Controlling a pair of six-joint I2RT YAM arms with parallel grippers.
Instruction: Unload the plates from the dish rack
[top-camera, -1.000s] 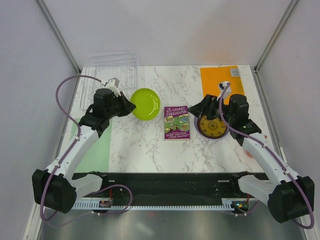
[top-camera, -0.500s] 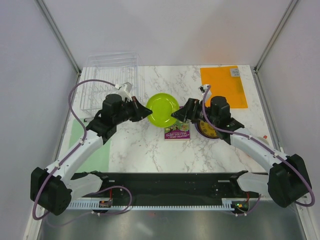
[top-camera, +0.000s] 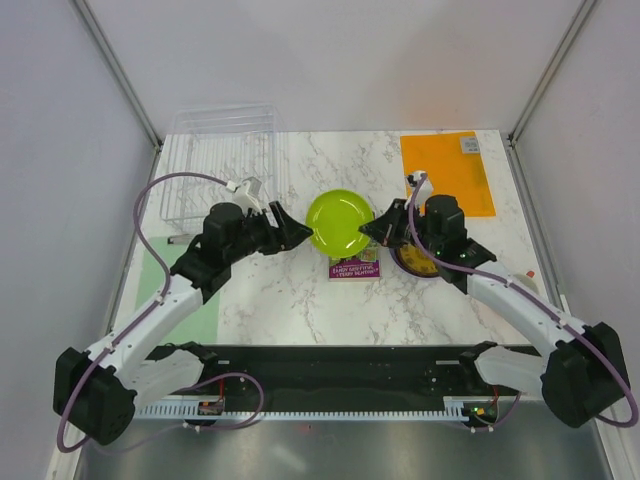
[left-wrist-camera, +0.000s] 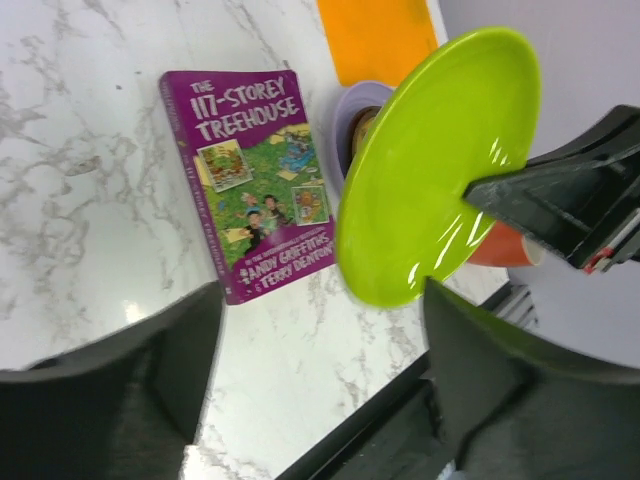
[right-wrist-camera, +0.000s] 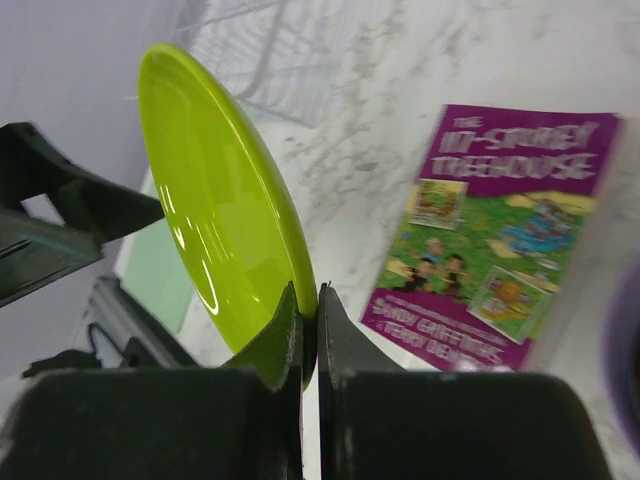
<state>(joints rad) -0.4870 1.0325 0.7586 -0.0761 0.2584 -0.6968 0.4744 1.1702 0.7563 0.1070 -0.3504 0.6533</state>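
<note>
Both arms reach inward toward each other, elbows bowed out, wrists level and nearly facing. Left gripper (top-camera: 297, 234) has its fingers spread wide, with gaps to either side of the lime green plate (top-camera: 338, 220). Right gripper (top-camera: 367, 232) has its fingers pinched together on that plate's right rim, holding it tilted up on edge between the two wrists.

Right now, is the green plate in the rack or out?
Out. The right gripper pinches the green plate by its rim, tilted on edge off the table, well apart from the rack.
</note>
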